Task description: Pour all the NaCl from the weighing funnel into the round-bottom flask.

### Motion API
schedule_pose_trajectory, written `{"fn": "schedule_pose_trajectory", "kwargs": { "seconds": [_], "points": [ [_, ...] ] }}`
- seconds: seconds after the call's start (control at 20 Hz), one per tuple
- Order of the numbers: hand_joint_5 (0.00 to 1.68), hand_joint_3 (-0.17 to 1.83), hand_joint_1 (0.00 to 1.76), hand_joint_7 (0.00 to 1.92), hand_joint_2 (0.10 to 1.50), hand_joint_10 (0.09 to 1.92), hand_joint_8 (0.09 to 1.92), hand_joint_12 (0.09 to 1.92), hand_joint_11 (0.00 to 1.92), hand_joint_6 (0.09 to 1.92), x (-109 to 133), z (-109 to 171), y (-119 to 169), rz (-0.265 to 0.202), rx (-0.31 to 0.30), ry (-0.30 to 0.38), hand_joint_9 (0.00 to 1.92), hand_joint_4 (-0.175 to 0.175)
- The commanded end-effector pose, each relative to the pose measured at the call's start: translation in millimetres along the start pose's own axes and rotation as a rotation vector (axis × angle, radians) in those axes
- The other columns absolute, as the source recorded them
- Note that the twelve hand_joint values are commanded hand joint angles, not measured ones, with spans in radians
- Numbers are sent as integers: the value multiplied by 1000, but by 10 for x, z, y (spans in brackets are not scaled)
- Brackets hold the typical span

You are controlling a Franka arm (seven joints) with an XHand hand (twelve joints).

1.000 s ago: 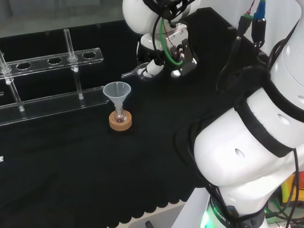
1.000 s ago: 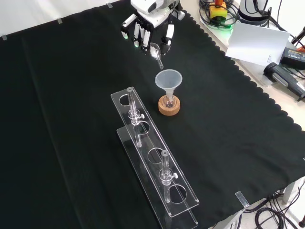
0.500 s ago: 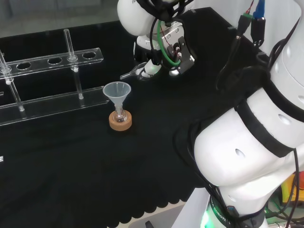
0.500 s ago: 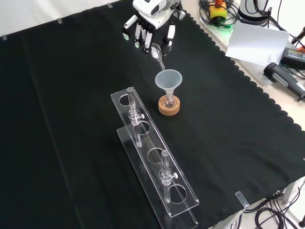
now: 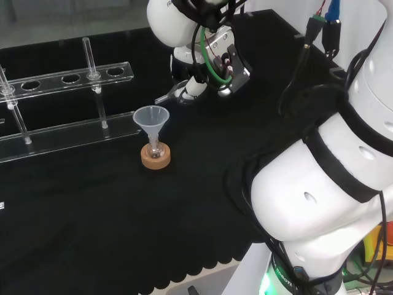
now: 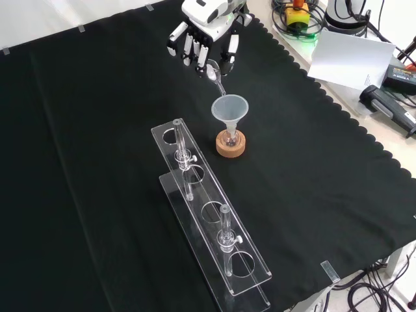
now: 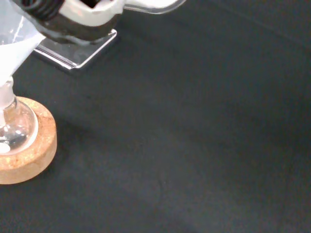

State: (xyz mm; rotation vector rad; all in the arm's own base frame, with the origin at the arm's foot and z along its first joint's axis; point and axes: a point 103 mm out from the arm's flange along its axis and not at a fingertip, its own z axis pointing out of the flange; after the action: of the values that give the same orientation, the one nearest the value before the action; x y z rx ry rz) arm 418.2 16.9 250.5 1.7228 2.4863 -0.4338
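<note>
head: behind arm, over bench | front: opposite, downward | wrist: close | shared: cork stand (image 5: 155,157)

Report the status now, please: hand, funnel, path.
Hand shut on clear glass weighing funnel, spout angled toward clear plastic funnel. Small round-bottom flask on cork ring. Nothing between.
</note>
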Motion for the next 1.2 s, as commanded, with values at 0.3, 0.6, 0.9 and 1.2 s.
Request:
{"fn": "schedule_pose_trajectory", "kwargs": {
  "seconds": [0.3, 0.6, 0.9, 1.2],
  "points": [
    [1377, 296, 1114, 1610, 810, 137, 87, 1557, 0, 345, -81, -28, 6, -15, 3, -41, 1171, 175],
    [1385, 338, 1116, 1618, 786, 132, 87, 1563, 0, 338, -77, -60, 54, -36, 8, -74, 1178, 175],
    [1389, 362, 1118, 1624, 772, 128, 87, 1565, 0, 336, -68, -78, 90, -41, 12, -78, 1181, 175],
    [1391, 369, 1118, 1627, 768, 127, 87, 1563, 0, 336, -119, -91, 122, -56, 21, -104, 1182, 175]
  ]
}}
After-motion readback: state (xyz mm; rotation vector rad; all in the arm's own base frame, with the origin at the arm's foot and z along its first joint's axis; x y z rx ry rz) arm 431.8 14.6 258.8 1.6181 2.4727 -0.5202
